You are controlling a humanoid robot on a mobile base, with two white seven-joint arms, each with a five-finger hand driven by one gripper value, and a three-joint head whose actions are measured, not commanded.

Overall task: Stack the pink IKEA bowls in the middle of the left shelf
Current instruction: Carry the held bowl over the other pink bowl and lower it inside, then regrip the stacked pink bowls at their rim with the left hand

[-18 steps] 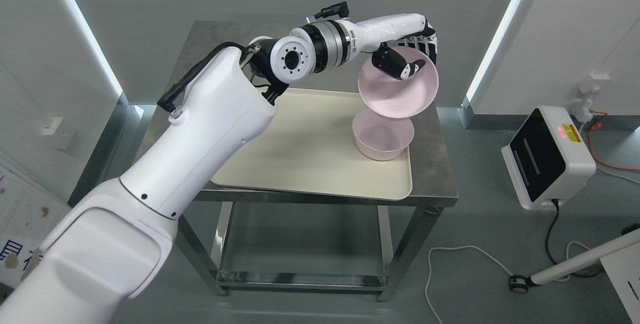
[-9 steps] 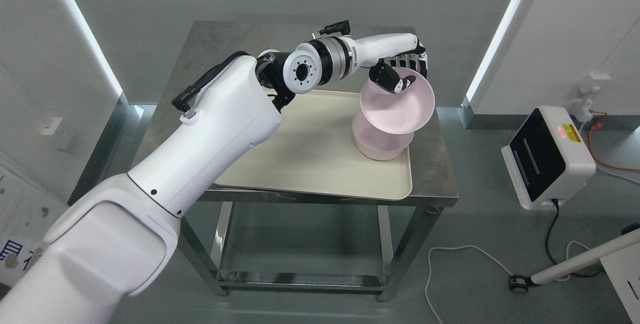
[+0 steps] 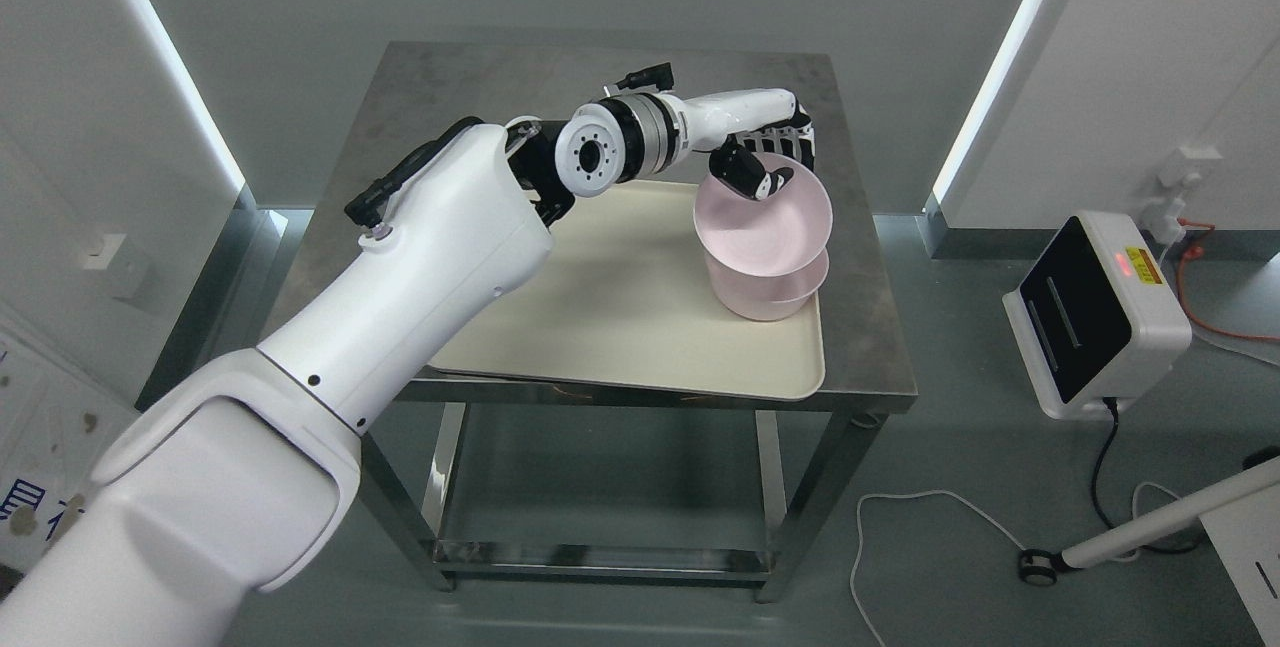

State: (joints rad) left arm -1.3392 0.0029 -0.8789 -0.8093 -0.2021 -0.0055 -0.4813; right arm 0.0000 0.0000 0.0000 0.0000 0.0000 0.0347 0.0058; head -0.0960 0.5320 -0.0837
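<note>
Left hand (image 3: 765, 162) is clamped on the far rim of the upper pink bowl (image 3: 765, 232): thumb inside the bowl, fingers (image 3: 790, 139) wrapped over the outside edge. Left arm comes in from lower left and reaches across the tray (image 3: 620, 327).

Change vs 1.0 s ago: the held bowl was up in the air, tilted steeply with its opening toward the camera, clear above the lower pink bowl (image 3: 770, 297). At 0.5 s ago it was lower, less tilted, its underside close over the lower one. Now it's down just above the lower bowl, only slightly tilted, rims nearly parallel. Hand and wrist dropped and pulled in toward the left along with it.

Lower bowl hasn't moved: same spot on the tray, at its right edge. Tray position unchanged too.

Grip not released yet.
</note>
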